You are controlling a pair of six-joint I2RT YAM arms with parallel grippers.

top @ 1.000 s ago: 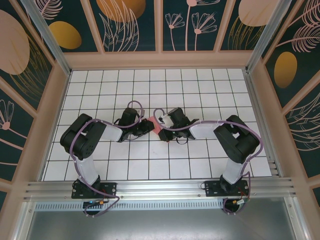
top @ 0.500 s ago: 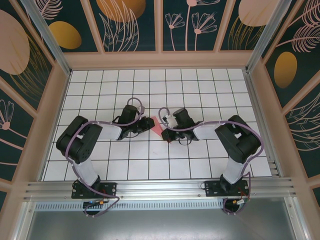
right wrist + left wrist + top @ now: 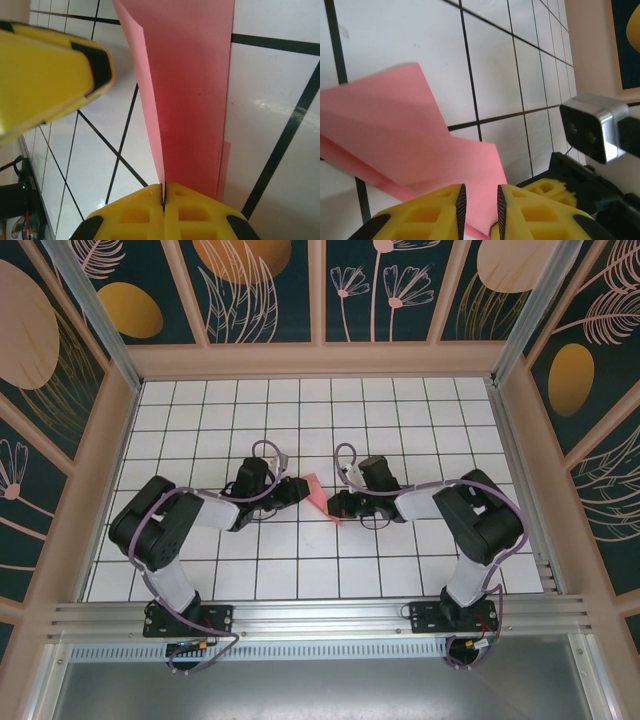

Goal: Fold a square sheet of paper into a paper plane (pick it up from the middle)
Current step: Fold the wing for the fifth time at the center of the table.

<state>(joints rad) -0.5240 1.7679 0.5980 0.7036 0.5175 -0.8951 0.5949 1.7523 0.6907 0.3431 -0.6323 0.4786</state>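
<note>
**A:** Middle of the white gridded table [image 3: 400, 420], and both arms lean in over the sheet of paper [image 3: 318, 494]. It's pink-red and folded down to a narrow pointed shape, running from far-left to near-right between them.

**B:** Watch the right hand [image 3: 163, 196]. Its yellow fingers are pressed tight together, with the paper's edge pinched right in the seam. That is a firm clench on the sheet.

**A:** From that wrist the paper stretches away from the fingers as a long strip with a crease down its length. A second layer peeks out along the right edge.

**B:** And the left hand [image 3: 480, 192]?

**A:** It's released. Its two yellow fingers stand a little apart, with a plain gap between them and pink showing through that gap. Whether the paper touches either pad can't be told.

**B:** From above, the left hand sits at the paper's left edge, towards the far corner. The right hand is at the near-right end.

**A:** The left wrist view shows broad folded flaps spreading over the tiles to the left. The right arm's silver camera block [image 3: 592, 132] sits just to the right, above its yellow fingers.

**B:** One left finger [image 3: 55, 70] shows beside the strip in the right wrist view. It's close to the paper's left edge, and contact can't be told.
</note>
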